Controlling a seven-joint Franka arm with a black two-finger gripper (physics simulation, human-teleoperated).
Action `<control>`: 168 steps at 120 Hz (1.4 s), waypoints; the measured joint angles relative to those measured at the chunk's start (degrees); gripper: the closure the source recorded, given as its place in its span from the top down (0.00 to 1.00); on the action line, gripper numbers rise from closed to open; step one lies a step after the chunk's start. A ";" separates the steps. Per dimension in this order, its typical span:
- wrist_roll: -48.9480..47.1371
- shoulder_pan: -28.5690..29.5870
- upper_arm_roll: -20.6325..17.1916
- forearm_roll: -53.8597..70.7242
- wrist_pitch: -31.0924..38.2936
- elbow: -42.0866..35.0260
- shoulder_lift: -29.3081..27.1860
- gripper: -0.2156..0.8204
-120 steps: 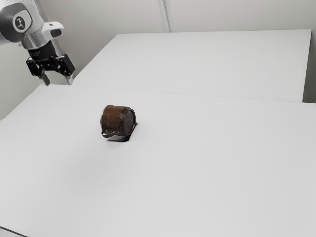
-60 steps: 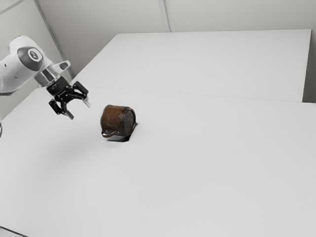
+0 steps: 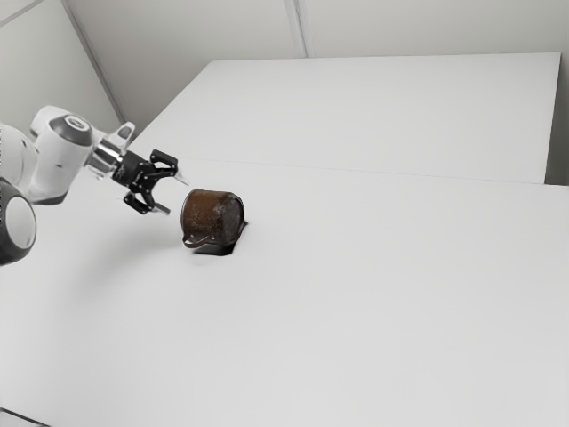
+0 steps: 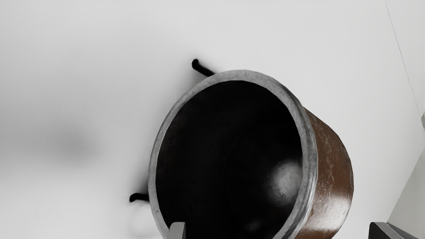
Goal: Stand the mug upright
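Note:
The rusty brown mug [image 3: 212, 216] lies on its side on the white table, its mouth toward the gripper and its base toward the exterior view's right. Just off the rim, at the exterior view's left, is my gripper [image 3: 175, 197], open and tilted toward the mug. In the wrist view the dark mouth of the mug [image 4: 229, 149] faces the camera, with a grey metal rim around it. The open gripper [image 4: 277, 230] has one fingertip in front of the mouth's edge and the other out beyond the brown wall. Whether a fingertip touches the rim cannot be told.
The white table [image 3: 356, 302] extends around the mug, with another white surface [image 3: 382, 116] behind it. A dark cable [image 3: 25, 417] crosses the exterior view's lower left corner.
My gripper has come down and toward the exterior view's right, close to the mug, and has tilted from pointing down to pointing more sideways. The mug has not moved.

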 joint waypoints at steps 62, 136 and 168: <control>4.41 -0.68 -0.52 -15.43 0.81 -0.54 4.02 0.73; 5.56 -2.38 -3.23 -14.96 5.78 -0.54 3.02 0.08; 1.90 -8.23 -5.88 15.22 6.99 -3.14 -7.90 0.07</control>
